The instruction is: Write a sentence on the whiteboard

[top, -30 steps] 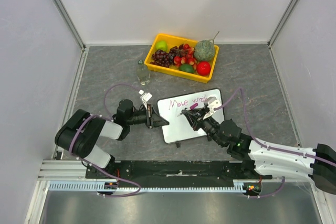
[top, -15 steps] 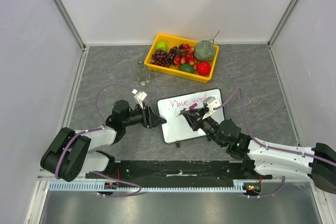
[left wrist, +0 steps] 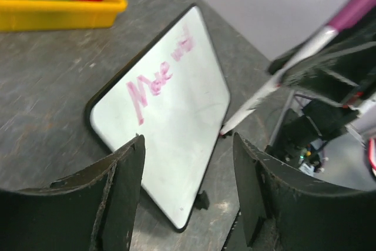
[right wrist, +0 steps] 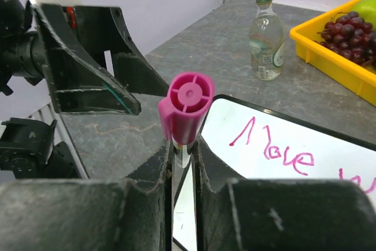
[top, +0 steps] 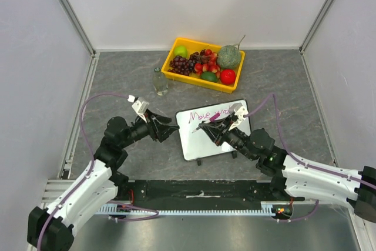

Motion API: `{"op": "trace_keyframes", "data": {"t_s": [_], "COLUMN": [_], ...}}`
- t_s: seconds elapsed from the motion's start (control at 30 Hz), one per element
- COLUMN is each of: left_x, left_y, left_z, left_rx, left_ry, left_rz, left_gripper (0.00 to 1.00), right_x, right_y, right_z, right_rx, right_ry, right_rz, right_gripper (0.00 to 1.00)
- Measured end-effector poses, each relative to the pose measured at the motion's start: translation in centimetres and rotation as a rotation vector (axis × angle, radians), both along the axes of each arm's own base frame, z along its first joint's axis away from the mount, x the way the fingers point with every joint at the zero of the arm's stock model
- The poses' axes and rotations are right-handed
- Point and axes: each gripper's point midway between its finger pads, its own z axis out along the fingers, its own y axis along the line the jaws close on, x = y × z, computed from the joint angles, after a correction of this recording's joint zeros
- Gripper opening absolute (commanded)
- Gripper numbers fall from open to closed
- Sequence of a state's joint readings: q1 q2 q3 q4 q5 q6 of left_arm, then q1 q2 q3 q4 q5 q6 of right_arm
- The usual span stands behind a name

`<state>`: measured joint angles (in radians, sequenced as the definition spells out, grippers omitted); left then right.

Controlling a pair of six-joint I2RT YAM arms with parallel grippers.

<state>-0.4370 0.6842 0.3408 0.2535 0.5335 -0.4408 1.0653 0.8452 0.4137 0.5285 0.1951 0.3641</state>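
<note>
The whiteboard (top: 214,139) is propped up at a slant on the grey table (top: 117,74), just in front of the yellow tray (top: 194,80) full of fruit. It is sitting between the two robot hands. Pink writing, the sentence (top: 205,114), is running along the top part of the board. The first word is reading "Move". The next word is too small and smudgy for me to read.

The right gripper (right wrist: 185,145) is squeezing a marker (right wrist: 188,101) with a pink cap. Its two fingers are pressing tight on the marker's white body. The marker is leaning over the board, with its tip pointing down under the writing. I cannot tell if the tip is touching the board.

The left gripper (top: 170,128) is hanging just beside the left edge of the board. Its fingers are standing wide apart and are holding nothing. They are not touching the board.

A small glass bottle (top: 159,82) is standing near the tray's left end.
</note>
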Motion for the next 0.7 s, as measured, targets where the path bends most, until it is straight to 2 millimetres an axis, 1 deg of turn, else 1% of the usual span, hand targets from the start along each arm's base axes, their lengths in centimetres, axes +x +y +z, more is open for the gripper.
{"op": "trace_keyframes", "data": {"t_s": [0.1,0.17,0.27,0.37,0.47,0.53,0.63,0.67,0.7], "left_x": [-1.0,-1.3,-1.5,-1.7,-2.6,-3.1,-4.1,-4.3,-4.6], "left_y": [-1.2,-2.2,-3.8,-5.5,-6.8,-7.5,-8.1,-8.2,-8.4], "left_z": [2.7,3.8,4.9,4.5,3.3,2.8,2.7,2.9,3.0], "left_rx": [-0.021,-0.023,-0.014,0.005,0.017,0.021,0.019,0.016,0.011], "left_ry": [-0.056,-0.068,-0.072,-0.047,-0.012,0.0,0.001,-0.005,-0.013], "left_rz": [-0.076,-0.128,-0.201,-0.275,-0.349,-0.384,-0.432,-0.442,-0.455], "left_gripper": [0.67,0.66,0.67,0.65,0.58,0.52,0.52,0.49,0.42], "right_x": [-0.3,-0.5,-0.9,-1.2,-1.4,-1.3,-1.2,-1.2,-1.2], "right_y": [0.3,0.6,0.9,1.1,1.2,1.2,1.1,1.0,0.9], "right_z": [0.4,0.7,1.4,1.7,1.7,1.7,1.9,2.0,2.1], "right_rx": [0.008,0.015,0.032,0.047,0.053,0.057,0.067,0.072,0.077], "right_ry": [0.015,0.022,0.028,0.037,0.045,0.052,0.058,0.061,0.062], "right_rz": [0.037,0.061,0.091,0.114,0.126,0.124,0.12,0.119,0.117], "right_gripper": [0.0,0.0,0.0,0.0,0.0,0.0,0.0,0.0,0.0]}}
